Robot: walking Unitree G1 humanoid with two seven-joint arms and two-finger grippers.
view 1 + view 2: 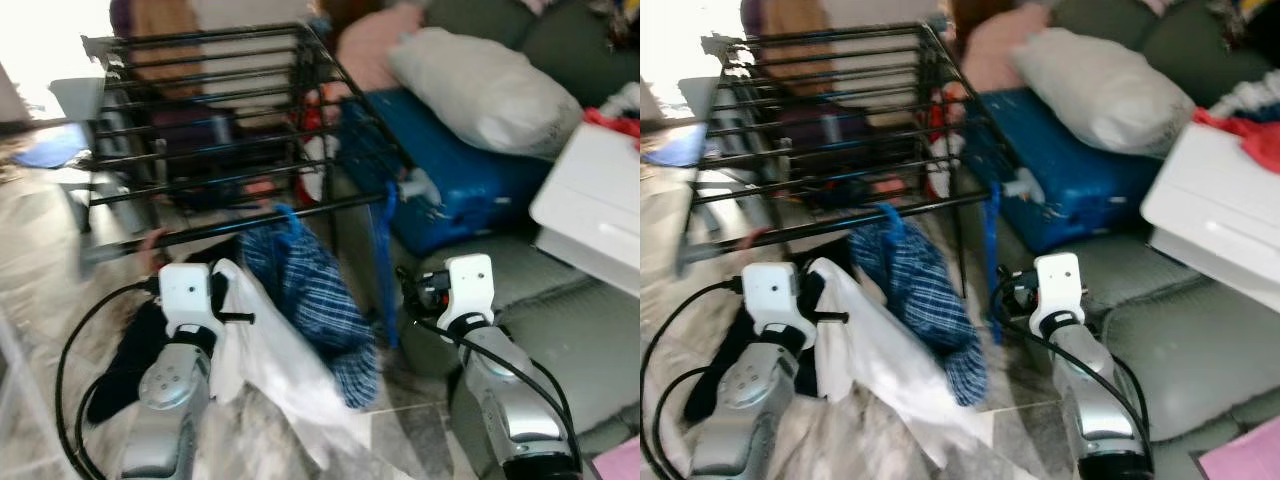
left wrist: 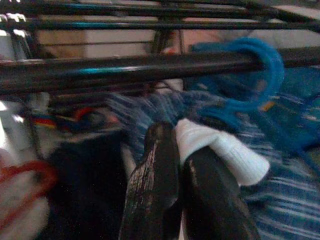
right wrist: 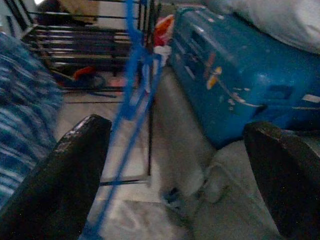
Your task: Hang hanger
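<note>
From the head views, a black metal-barred drying rack (image 1: 215, 120) stands ahead of the robot, and a blue plastic hanger (image 1: 288, 222) is hooked over its nearest front bar, carrying a blue-and-white checked shirt (image 1: 310, 300) that droops down toward the floor. The left gripper (image 1: 228, 300) sits just below and to the left of that hanger, with a white cloth (image 1: 270, 370) bunched at its fingers and trailing down over the marbled floor (image 1: 40, 290). A second thin blue hanger (image 1: 384, 260) dangles from the rack's right corner, right in front of the right gripper (image 1: 410, 290). Behind it lies a blue hard-shell suitcase (image 1: 450, 170) with a large white pillow (image 1: 480, 85) resting on top, and a white box (image 1: 590, 205) is off to the right.

In the left wrist view, the two black fingers (image 2: 155, 190) are pressed together, pinching the white cloth. The hanger's blue hook curls over the rack bar just above and beyond the fingertips, not touching them, with the checked shirt behind.

In the right wrist view, the fingers (image 3: 75, 170) are spread wide apart with nothing between them. The thin blue hanger hangs ahead, nearer the one finger, and the suitcase fills the far side.
</note>
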